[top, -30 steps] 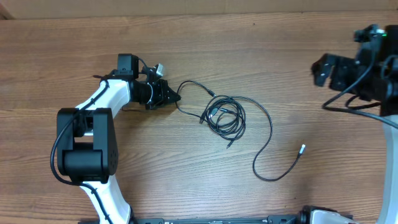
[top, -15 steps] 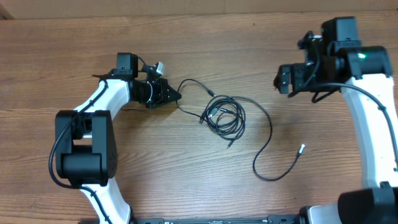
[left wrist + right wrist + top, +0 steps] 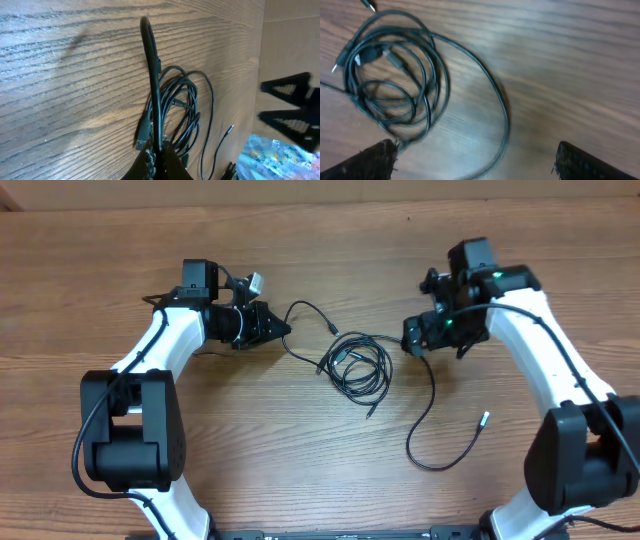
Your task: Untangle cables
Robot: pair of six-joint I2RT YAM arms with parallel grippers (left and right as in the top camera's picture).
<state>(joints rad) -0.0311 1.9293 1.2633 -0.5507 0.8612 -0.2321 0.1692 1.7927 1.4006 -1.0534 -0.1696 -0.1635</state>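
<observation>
Near the middle of the desk (image 3: 300, 240) the cables (image 3: 362, 368) lie as one small bundle of overlapping black loops. A long tail leaves its right side, curves toward the near edge and ends in a small plug (image 3: 486, 418) well apart from the bundle. Another strand leaves the left side, arcs far and left, and runs into the left gripper (image 3: 283, 332), which is pinched closed on it. In the left wrist view the cord comes straight out from between the fingertips (image 3: 150, 161) toward the loops. That grip most likely serves as an anchor, so that loops drawn away to the right will slide off the strand rather than drag the whole bundle along.

The right gripper (image 3: 412, 340) hangs over the right edge of the bundle. Its fingers (image 3: 372, 160) are spread wide with nothing between them, and its camera looks down on the coils and the large outer loop. The wide spread probably suits a thin cord lying flat, which needs a finger on either side.

The desk is brown wood-grain laminate with a slight sheen, so the cords should slide easily but be hard to lift. Little of the room shows beyond a pale band (image 3: 320, 192) along the far edge, and I cannot tell what it is.
</observation>
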